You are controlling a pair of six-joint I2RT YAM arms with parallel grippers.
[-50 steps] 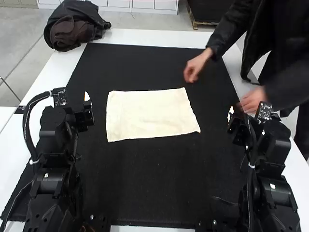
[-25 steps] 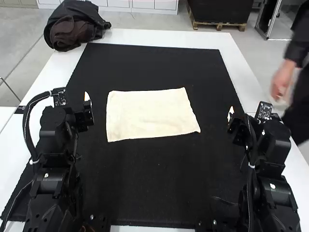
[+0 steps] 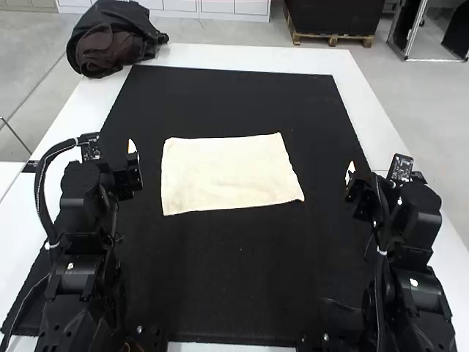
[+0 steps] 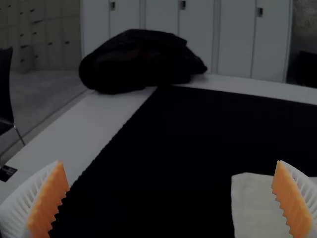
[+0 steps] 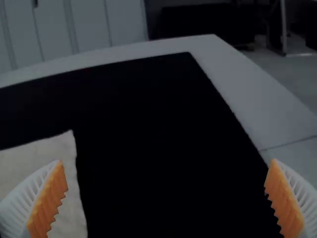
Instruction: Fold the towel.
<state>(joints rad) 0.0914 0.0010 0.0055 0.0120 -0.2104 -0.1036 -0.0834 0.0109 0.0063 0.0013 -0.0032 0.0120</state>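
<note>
Cream towel (image 3: 231, 172) lying flat on the black mat (image 3: 234, 279), both grippers' jaws wide open.
From the towel's centre in the high view, its corners point to about ten, two, four and eight o'clock, the side towards three slanting outward as it comes nearer the arms. The left gripper (image 3: 133, 165) stands near the edge at nine, the right gripper (image 3: 353, 180) farther off at three. Bare mat gives room beyond the edges at twelve and six; a dark cloth bundle (image 3: 113, 40) sits on the white table (image 3: 242, 56) at eleven.
</note>
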